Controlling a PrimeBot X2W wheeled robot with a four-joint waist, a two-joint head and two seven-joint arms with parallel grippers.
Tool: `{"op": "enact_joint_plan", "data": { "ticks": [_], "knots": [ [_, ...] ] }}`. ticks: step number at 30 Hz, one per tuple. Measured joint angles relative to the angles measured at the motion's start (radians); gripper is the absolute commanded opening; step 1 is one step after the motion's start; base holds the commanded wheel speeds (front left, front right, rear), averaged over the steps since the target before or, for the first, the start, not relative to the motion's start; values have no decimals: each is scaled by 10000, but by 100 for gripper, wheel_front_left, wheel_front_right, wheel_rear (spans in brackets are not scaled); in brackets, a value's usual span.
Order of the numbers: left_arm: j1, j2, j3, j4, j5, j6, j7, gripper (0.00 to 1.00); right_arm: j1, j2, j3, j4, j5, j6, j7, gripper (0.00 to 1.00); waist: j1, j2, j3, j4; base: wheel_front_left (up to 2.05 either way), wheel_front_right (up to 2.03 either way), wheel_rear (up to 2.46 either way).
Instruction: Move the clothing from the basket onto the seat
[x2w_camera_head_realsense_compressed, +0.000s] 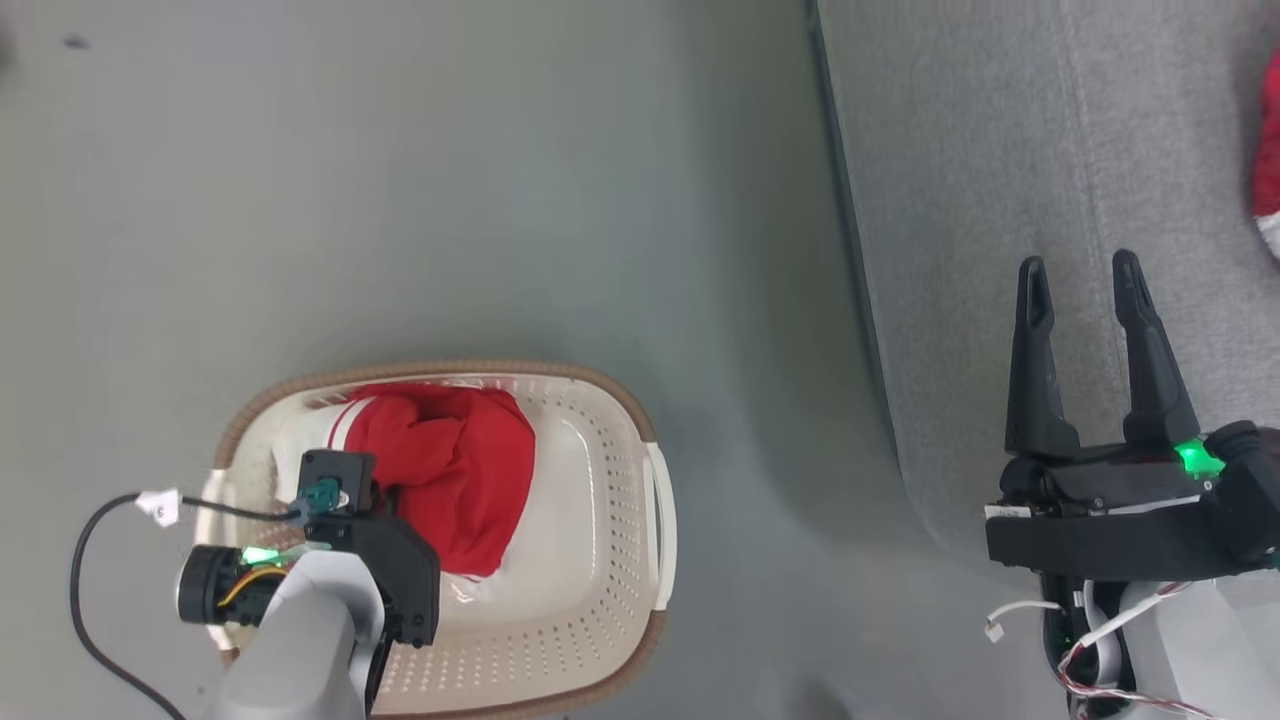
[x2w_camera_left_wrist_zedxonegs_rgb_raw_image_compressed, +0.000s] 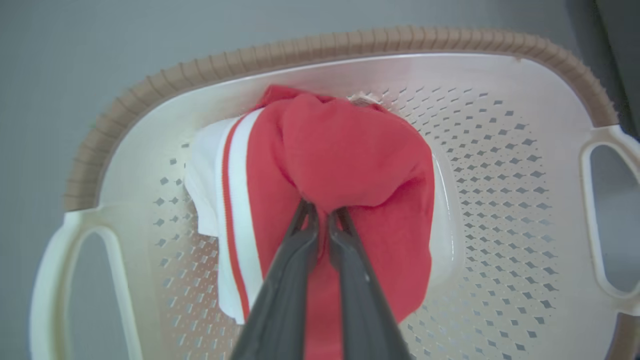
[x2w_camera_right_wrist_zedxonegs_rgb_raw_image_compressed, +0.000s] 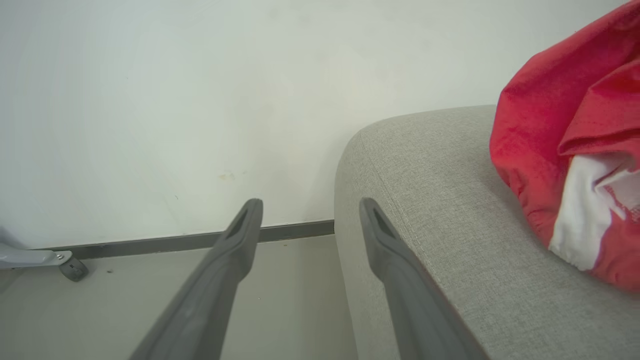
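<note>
Left gripper (x2w_camera_left_wrist_zedxonegs_rgb_raw_image_compressed: 320, 212) clamped on 1 red garment (x2w_camera_left_wrist_zedxonegs_rgb_raw_image_compressed: 350, 150) inside basket (x2w_camera_left_wrist_zedxonegs_rgb_raw_image_compressed: 300, 50). Right gripper (x2w_camera_head_realsense_compressed: 1078, 262) fingers apart over seat (x2w_camera_head_realsense_compressed: 980, 150) edge, 2nd garment (x2w_camera_right_wrist_zedxonegs_rgb_raw_image_compressed: 550, 125) ahead-right. Open floor (x2w_camera_head_realsense_compressed: 750, 350) between.

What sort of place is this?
Likely a living-room setup, real or staged: a grey upholstered seat, a laundry basket holding red clothing on the plain floor, and a bare white wall.

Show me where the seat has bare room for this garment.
The seat is bare from its floor-side edge across to the red garment lying at the head view's right edge; the open right gripper hangs over that stretch. Crowded only there.
</note>
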Motion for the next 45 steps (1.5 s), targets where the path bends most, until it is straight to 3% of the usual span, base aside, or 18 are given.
{"op": "enact_joint_plan", "data": {
  "ticks": [7, 28, 45],
  "knots": [
    [458, -136, 31, -240, -56, -169, -798, 0, 406, -217, -173, 397, 0, 90, 0, 100, -1, 0, -997, 297, 0, 0, 0],
    [2008, -322, -71, -2013, -383, -341, -1085, 0, 1788, -535, -163, 1003, -4, 362, 0, 100, -1, -1, -3796, 1489, 0, 0, 0],
    [3590, -71, 405, -6263, -278, 113, -1093, 0, 3195, -437, 297, 1392, 10, 550, 8, 100, -1, 0, -6106, 2248, 0, 0, 0]
  ]
}}
